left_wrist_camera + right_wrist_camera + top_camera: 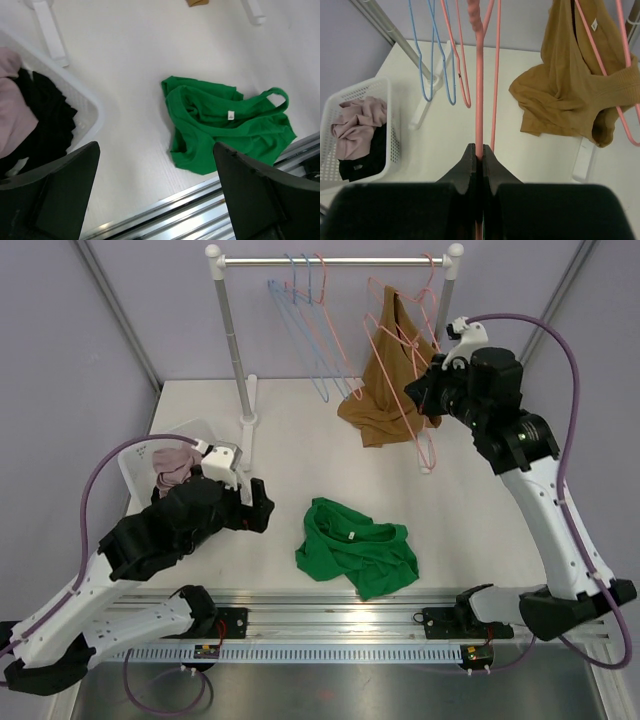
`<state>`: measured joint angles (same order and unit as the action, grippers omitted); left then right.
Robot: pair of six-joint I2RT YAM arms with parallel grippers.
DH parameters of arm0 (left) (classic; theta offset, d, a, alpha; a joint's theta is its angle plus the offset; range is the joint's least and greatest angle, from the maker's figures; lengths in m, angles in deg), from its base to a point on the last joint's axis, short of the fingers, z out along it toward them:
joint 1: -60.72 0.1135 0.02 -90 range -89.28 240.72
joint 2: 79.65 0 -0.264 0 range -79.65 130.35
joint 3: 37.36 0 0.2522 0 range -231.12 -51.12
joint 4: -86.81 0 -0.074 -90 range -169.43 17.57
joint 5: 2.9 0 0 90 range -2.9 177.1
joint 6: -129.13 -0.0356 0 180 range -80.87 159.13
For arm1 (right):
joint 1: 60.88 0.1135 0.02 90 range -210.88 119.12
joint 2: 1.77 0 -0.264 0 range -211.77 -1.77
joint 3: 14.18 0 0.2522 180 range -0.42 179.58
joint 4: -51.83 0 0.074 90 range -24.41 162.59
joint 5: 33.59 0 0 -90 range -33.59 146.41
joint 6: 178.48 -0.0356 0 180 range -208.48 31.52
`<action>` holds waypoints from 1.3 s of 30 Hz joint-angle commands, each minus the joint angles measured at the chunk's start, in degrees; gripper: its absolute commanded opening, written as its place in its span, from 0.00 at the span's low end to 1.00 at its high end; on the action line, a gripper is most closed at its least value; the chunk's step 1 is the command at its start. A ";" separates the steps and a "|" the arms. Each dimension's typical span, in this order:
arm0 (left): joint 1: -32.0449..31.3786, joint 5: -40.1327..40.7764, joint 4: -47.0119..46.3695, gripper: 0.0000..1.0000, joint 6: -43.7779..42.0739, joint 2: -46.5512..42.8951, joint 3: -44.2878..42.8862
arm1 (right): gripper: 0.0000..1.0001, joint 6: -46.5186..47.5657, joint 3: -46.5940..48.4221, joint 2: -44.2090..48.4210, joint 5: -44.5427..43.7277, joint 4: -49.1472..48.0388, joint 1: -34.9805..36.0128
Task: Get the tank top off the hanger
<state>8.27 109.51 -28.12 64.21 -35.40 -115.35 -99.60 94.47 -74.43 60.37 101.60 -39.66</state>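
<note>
Right wrist view: verify right gripper (479,150) jaws clamped shut on pink hanger (479,90) wire, likely steadying it for freeing the brown tank top (565,95) draped alongside near the far right corner of the desk (290,430); note left gripper (155,147) jaws spread wide, empty, parked toward the near left corner.

The right gripper (479,157) is pinched tight on a thin pink hanger (479,90). The hanger runs straight up from its jaws. To the right of this hanger hangs a brown tank top (565,95), and its bottom droops onto the white table (520,150). Just left of the hanger hang two blue hangers (442,65). Far to its left stands a white basket (394,130) with a pink cloth (357,122) and a black cloth (362,157) inside.
</note>
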 commanded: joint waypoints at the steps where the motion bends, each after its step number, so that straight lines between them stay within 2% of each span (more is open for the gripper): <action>1: -0.02 5.44 3.55 0.99 -3.89 -2.58 1.54 | 0.00 3.55 8.36 -5.19 -0.27 0.82 -0.21; 6: 0.06 6.77 -2.78 0.99 -5.13 -7.06 8.85 | 0.00 5.83 22.33 -19.51 0.61 2.13 -0.21; 10: 0.24 6.59 -2.79 0.99 -5.39 -6.98 9.91 | 0.00 7.60 36.91 -30.76 0.08 6.26 -0.21; 14: 0.41 4.49 -3.67 0.99 -5.66 -6.63 10.88 | 0.00 9.00 55.43 -43.66 0.08 10.91 0.49; 17: 1.29 1.15 -4.37 0.99 -6.18 -5.76 11.05 | 0.00 10.76 61.10 -48.87 -1.41 9.79 1.72; 21: 1.91 -0.53 -4.99 0.99 -6.62 -4.96 11.23 | 0.00 13.13 60.67 -51.69 -3.61 4.52 2.78; 23: 2.43 -1.49 -5.25 0.99 -7.06 -4.96 11.40 | 0.00 13.75 64.08 -54.67 -3.62 4.59 3.66; 27: 3.75 -3.16 -5.96 0.99 -7.59 -5.66 11.58 | 0.00 18.39 63.49 -56.45 -8.96 2.58 7.60; 36: 5.07 -4.48 -6.40 0.99 -7.77 -5.84 11.76 | 0.00 17.62 62.96 -57.24 -8.54 1.17 8.93; 37: 5.16 -4.48 -6.40 0.99 -7.77 -5.84 11.76 | 0.01 17.62 62.96 -56.89 -8.54 1.17 9.02; 39: 5.42 -4.57 -6.40 0.99 -7.68 -5.75 11.58 | 0.16 17.18 62.87 -55.66 -10.19 1.43 8.94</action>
<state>13.23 106.37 -31.68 57.50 -40.71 -103.89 -83.31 155.65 -131.94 52.64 105.75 -30.53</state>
